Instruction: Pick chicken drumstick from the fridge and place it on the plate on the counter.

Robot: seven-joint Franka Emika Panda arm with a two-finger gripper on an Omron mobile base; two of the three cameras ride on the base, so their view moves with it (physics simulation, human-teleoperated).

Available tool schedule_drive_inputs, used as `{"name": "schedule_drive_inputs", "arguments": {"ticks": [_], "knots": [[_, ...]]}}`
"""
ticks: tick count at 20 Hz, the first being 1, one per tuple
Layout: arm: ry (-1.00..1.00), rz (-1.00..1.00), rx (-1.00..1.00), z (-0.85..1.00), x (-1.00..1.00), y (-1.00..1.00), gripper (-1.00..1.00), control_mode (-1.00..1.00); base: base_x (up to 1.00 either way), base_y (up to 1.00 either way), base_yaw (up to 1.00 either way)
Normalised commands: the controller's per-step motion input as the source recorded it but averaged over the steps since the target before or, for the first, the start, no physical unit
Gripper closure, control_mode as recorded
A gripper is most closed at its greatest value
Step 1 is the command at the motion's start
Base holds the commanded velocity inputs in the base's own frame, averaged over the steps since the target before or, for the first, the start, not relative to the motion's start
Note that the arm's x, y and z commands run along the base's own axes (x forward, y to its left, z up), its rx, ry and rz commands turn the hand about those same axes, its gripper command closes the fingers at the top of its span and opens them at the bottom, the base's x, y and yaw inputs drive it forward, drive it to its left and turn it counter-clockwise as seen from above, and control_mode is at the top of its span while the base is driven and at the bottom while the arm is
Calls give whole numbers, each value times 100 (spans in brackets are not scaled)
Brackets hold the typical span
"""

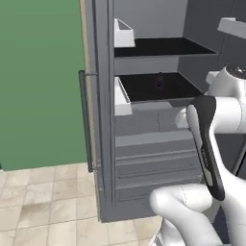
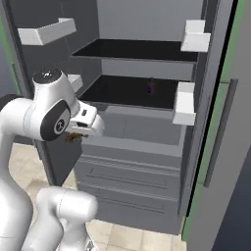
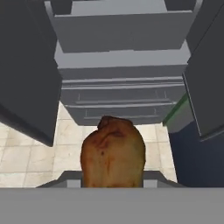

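The pincer (image 3: 113,186) was closed on the chicken drumstick (image 3: 113,155), out in front of the open fridge (image 3: 122,65) (above the floor). The carrying step was on; next it needed to reach the plate.

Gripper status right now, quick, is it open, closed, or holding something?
Gripper: closed on the chicken drumstick, held in front of the open fridge.
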Motion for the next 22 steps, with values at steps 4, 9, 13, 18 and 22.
{"name": "schedule_drive_inputs", "arguments": {"ticks": [4, 9, 13, 18, 22], "knots": [[0, 0, 0, 0, 0, 0, 100, 100, -77, 15, 61], [0, 0, 0, 0, 0, 0, 100, 100, -36, 35, 70], [0, 0, 0, 0, 0, 0, 100, 100, -24, 33, 78], [0, 0, 0, 0, 0, 0, 100, 100, -19, 33, 71], [0, 0, 0, 0, 0, 0, 100, 100, 0, 23, 62]]}}
